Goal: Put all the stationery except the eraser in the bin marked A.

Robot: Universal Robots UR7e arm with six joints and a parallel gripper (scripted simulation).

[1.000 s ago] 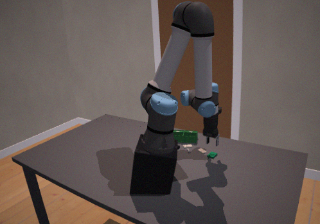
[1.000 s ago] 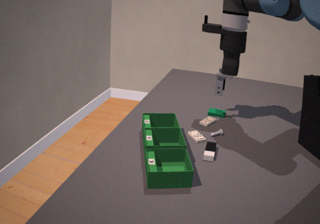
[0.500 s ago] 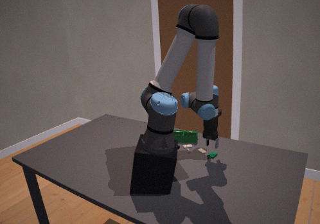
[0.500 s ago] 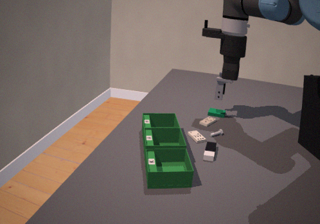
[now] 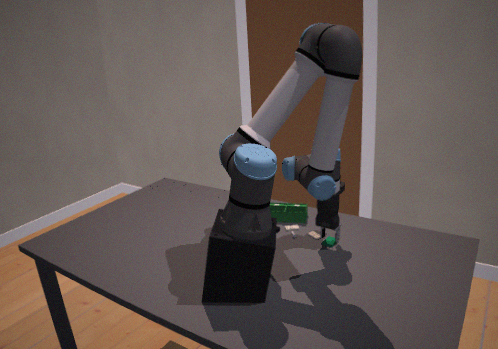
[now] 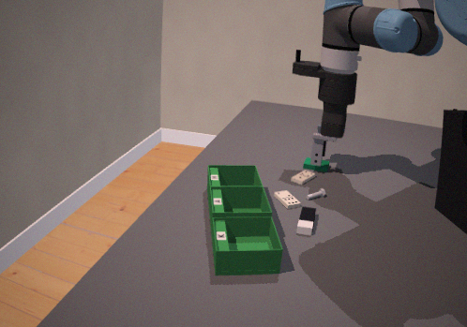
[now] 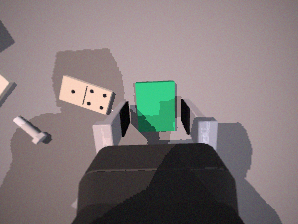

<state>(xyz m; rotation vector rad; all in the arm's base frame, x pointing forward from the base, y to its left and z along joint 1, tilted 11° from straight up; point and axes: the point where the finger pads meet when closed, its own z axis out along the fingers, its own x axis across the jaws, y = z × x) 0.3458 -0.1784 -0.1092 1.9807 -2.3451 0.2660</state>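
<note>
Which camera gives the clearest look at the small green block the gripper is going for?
The wrist view: the green block fills the middle, between the open gripper's fingers, unclamped. The exterior view shows it small, partly behind a finger. The top view shows only a green speck.

A flat green rectangular block [image 7: 156, 106] lies on the grey table beside a domino; three joined green bins [image 6: 241, 215] stand upright nearby, labels too small to read.
</note>
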